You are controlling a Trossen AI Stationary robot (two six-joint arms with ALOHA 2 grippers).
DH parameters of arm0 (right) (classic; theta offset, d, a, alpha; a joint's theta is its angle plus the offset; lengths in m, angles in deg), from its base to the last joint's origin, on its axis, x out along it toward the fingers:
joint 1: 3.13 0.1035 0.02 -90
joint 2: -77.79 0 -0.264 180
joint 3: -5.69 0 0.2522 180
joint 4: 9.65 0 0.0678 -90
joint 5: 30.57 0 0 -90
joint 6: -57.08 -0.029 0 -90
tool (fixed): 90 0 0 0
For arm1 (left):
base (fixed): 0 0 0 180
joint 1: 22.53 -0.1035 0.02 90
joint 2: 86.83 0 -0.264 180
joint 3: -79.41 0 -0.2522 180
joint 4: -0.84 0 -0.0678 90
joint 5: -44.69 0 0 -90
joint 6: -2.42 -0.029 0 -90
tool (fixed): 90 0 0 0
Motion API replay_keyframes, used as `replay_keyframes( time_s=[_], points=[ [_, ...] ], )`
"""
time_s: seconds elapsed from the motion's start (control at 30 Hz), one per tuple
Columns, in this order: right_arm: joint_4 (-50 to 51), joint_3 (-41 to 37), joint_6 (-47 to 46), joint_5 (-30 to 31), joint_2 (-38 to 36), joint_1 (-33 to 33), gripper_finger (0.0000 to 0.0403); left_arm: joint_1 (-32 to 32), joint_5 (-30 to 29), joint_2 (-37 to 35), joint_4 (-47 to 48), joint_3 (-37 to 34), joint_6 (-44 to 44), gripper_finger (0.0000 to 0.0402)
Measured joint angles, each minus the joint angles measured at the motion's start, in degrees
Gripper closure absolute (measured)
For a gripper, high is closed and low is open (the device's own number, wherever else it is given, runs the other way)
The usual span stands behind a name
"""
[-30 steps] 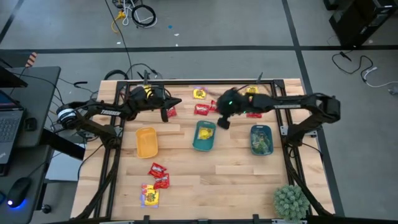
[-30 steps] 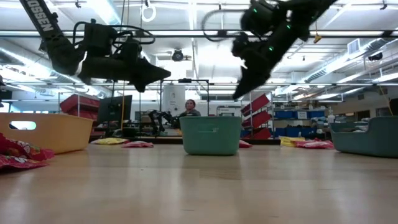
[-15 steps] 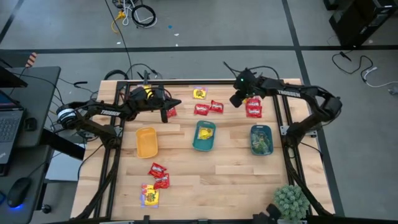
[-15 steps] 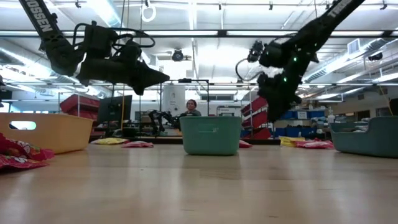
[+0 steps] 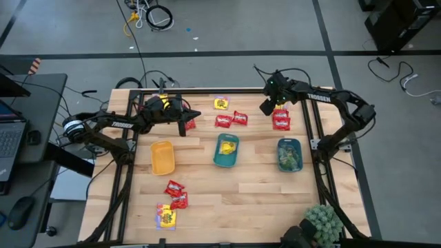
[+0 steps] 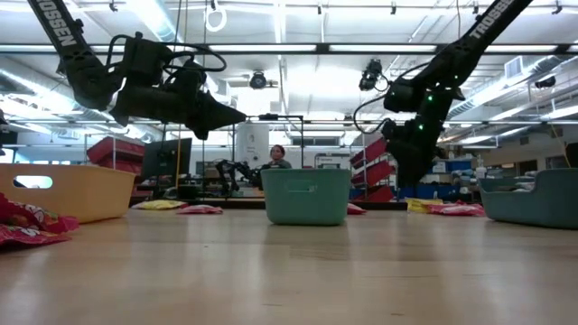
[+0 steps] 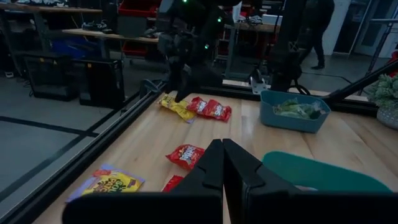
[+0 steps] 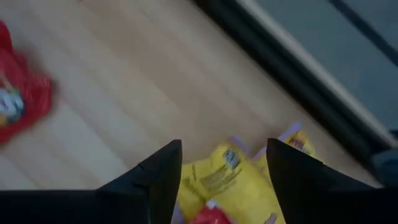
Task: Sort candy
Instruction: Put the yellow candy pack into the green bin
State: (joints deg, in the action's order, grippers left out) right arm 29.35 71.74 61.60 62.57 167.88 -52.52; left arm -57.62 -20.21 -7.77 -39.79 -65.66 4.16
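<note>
Right gripper [image 8: 224,171]: fingers spread apart, empty, hanging over the far right corner of the table with a yellow packet [image 8: 233,180] straight below the gap — my guess is the spread is set to straddle that packet for the next pick.
Red by it: a red packet [image 8: 22,102] lies off to one side of the right gripper, clear of the fingers; another red edge shows just under the yellow one, so a pinch could catch both.
Left gripper [image 7: 222,165]: fingers pressed together, nothing in them, held above the far left part of the table — it looks like it is waiting.
Ahead of the left gripper: a red candy [image 7: 185,154] and a yellow one [image 7: 107,182] lie flat on the wood, unsorted.
Trays: teal tray [image 5: 226,150] between the two grippers and nearer the front, holding yellow; blue tray [image 5: 289,153] in front of the right gripper, holding green; orange tray [image 5: 162,157] in front of the left one, seemingly bare — one colour per tray, I judge.
Loose candy: red and yellow packets [image 5: 171,201] lie well in front of the left gripper, near the front edge.
Surface: pale wood planks [image 5: 255,189] in a dark frame, smooth.
Room: open workshop, strip lights, shelving; a person sits far behind the table.
</note>
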Motion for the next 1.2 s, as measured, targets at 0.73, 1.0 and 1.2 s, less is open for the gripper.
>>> replay_keyframes(
  time_s=[0.73,1.0,1.2],
  points=[
    [0.8,0.3,4.5,4.6,4.5,0.9,0.0368,0.0,0.0,0.0,1.0,0.0,0.0,0.0401],
    [3.7,1.3,4.9,4.6,3.5,2.4,0.0401,0.0,0.0,0.0,1.7,0.0,-0.1,0.0401],
    [7.5,5.4,4.4,4.1,0.8,6.0,0.0403,0.0,0.0,0.0,1.6,0.0,-0.2,0.0401]
  ],
)
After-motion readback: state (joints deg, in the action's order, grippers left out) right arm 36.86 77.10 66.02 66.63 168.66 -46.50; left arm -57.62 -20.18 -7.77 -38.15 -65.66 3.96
